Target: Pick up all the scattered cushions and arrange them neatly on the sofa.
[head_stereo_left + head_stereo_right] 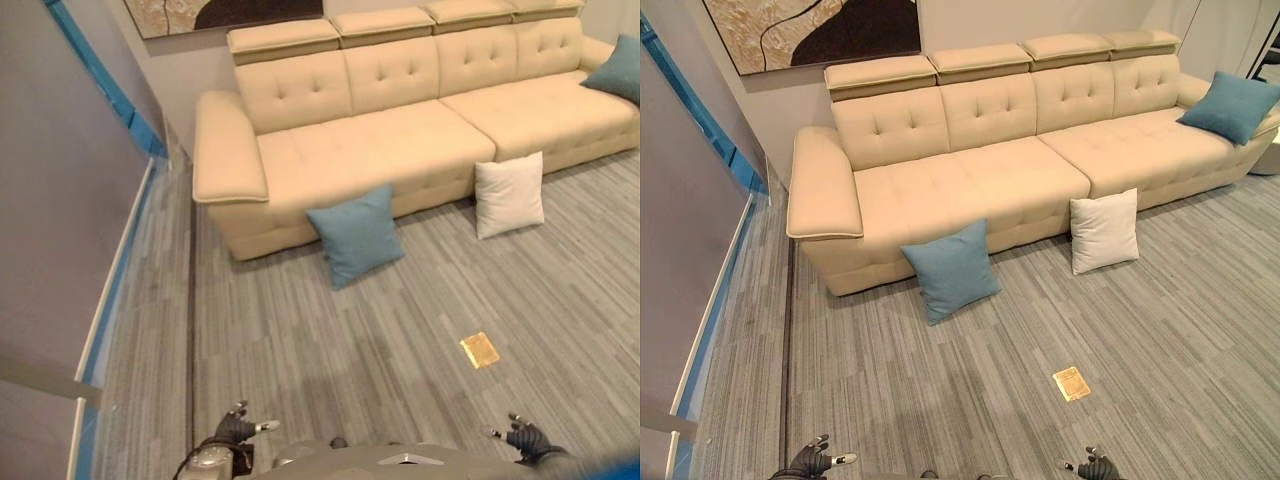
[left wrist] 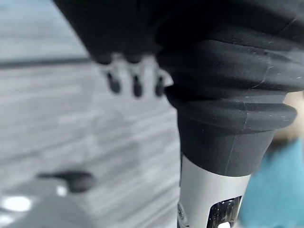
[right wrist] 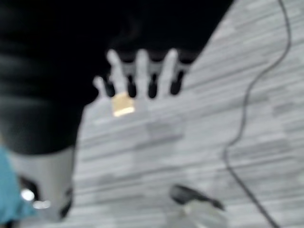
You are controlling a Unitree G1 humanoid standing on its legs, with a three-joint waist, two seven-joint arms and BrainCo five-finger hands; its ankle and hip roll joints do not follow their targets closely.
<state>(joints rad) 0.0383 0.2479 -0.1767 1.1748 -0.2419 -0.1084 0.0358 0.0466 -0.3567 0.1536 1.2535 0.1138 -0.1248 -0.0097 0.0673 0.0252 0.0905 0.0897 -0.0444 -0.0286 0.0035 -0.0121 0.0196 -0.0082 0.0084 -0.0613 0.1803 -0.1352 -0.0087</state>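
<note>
A square blue cushion point(image 1: 952, 268), soft woven cloth with plump corners, stands tilted on the floor, its top edge leaning against the front of the sofa point(image 1: 980, 165) below the left seat. At about three o'clock from it a square white cushion point(image 1: 1104, 230) props against the sofa front the same way, near the seam between the two seat sections. A second blue cushion point(image 1: 1231, 104) lies on the seat at the far right end, resting against the armrest.

The sofa is long, cream, smooth leather-like upholstery with button-tufted backs and seats, flat block headrests along the top and a broad rounded armrest at the left end.

The floor point(image 1: 940, 380) is grey, streaked in narrow plank-like strips. At five o'clock from the blue floor cushion, well apart, a small flat golden rectangle point(image 1: 1071, 383) lies on it.

At six o'clock, the left hand point(image 1: 238, 428) and the right hand point(image 1: 525, 437) hang low, both empty, fingers loosely extended.

On the wall above the sofa hangs a painting point(image 1: 815, 30) of beige and dark brown curved shapes.
</note>
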